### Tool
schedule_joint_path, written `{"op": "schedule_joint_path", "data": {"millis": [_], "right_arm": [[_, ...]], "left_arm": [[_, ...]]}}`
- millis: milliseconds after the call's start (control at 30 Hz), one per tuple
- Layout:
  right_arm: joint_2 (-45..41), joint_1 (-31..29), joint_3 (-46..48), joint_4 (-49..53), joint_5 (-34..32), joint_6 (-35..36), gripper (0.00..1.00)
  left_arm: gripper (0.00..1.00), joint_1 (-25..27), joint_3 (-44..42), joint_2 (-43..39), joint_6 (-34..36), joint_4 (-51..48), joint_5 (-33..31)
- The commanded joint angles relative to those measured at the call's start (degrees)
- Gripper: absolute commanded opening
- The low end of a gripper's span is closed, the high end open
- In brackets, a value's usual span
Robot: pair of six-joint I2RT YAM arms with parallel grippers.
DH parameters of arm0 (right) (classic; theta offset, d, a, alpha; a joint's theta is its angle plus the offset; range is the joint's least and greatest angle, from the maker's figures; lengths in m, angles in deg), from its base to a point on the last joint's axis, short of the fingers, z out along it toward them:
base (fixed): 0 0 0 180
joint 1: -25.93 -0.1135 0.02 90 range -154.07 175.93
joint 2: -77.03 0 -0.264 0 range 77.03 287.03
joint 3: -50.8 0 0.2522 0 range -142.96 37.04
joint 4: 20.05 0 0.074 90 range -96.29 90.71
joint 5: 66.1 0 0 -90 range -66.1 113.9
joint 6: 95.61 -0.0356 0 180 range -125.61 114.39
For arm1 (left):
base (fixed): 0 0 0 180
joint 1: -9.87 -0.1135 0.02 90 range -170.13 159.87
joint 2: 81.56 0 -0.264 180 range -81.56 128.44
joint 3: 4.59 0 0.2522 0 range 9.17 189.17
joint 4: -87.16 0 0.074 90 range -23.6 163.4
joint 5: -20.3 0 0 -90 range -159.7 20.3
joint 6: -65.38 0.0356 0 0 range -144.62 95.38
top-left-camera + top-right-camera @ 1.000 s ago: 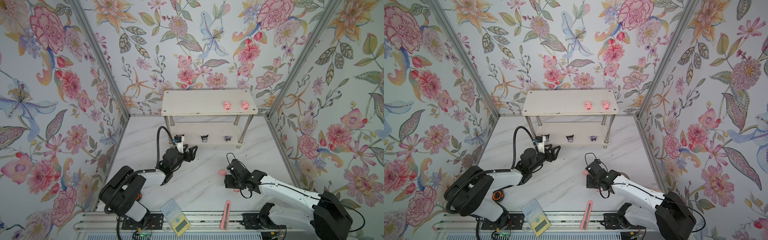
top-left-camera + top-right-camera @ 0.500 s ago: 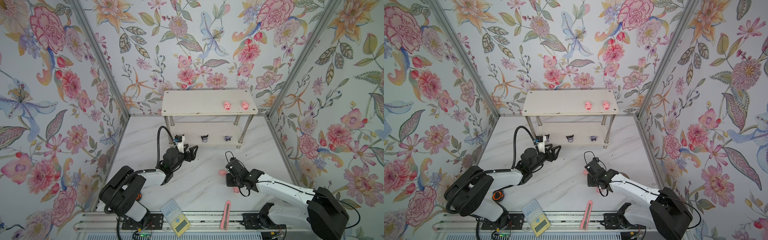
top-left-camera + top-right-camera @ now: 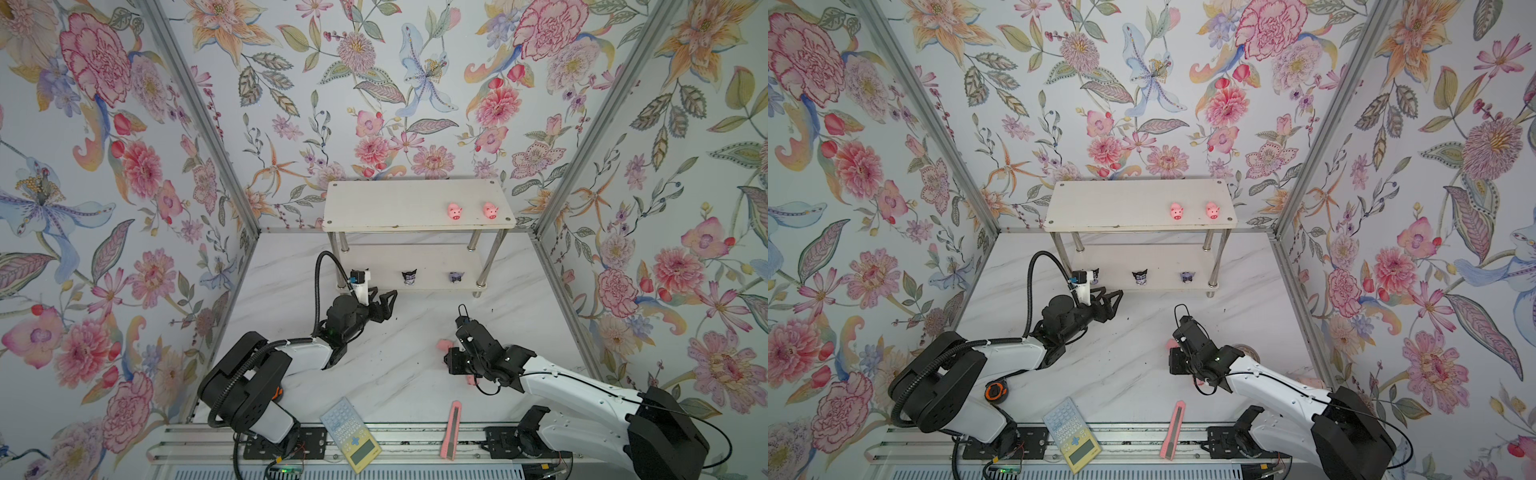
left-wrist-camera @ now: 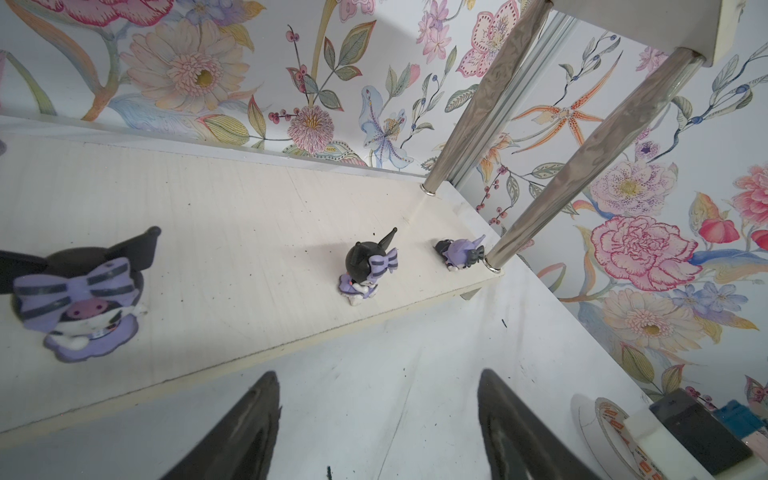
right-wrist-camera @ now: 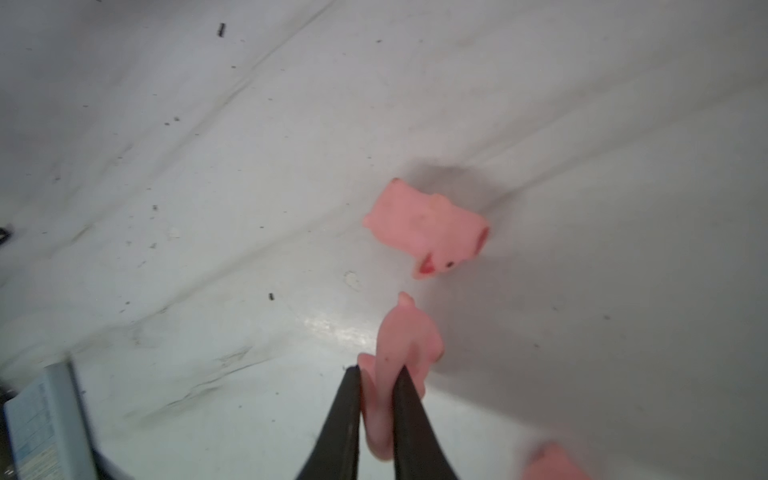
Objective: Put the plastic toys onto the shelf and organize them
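Two pink pigs [image 3: 455,211] [image 3: 490,210] stood side by side on the top board of the shelf [image 3: 386,203], well beyond either hand's fingertips in both top views. Three black-and-purple figurines [image 4: 79,299] [image 4: 368,266] [image 4: 459,253] stood in a row along the front of the lower board. The left hand [image 4: 378,374] hung low over the table [image 3: 415,328] just short of that board, pointing at it. Its fingers [image 4: 249,415] were spread wide with nothing between them. One figurine stood close ahead and off to one side of it. The other two were farther along the board, the last beside a chrome leg [image 4: 561,174].

Well apart from it, the right hand [image 5: 377,372] was drawn narrow on a pinched pig [image 5: 409,340], squeezing the soft pink body between its two dark fingertips. Whether that pig was clear of the table I could not tell. A loose pig [image 5: 428,232] lay on the table just beyond those fingertips, apart from the pinched one. A third pig [image 5: 548,461], blurred, showed close beside the fingers, back toward the wrist. Behind both hands, at the table's near edge, lay a calculator [image 3: 351,434] and a pink utility knife [image 3: 451,430], well apart from each other, the knife nearer the right arm.
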Motion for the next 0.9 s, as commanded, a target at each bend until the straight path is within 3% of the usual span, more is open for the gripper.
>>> {"op": "schedule_joint_path", "data": {"millis": [0,333,533,700,867], "right_arm": [[1.8,-2.1,2.8,-15.9,11.0,-3.0,0.14],[20.5,-9.9,-1.3,-28.5,13.1,-1.9,0.13],[22.3,-9.9,0.8,-29.1,12.9,-2.4,0.16],[15.9,-8.4,4.1,-24.2,10.3,-2.4,0.28],[9.7,-5.5,6.3,-16.4,6.8,-1.9,0.54]], "left_arm": [[0.76,0.6,1.7,0.6,-0.5,0.6,-0.4],[0.76,0.7,1.2,0.1,-0.3,-0.1,-0.7],[0.76,0.6,1.0,-0.7,0.6,-0.6,-1.2],[0.76,0.7,1.4,-0.2,0.8,-0.6,-1.2],[0.76,0.7,1.9,0.6,-0.1,0.2,-0.5]]}}
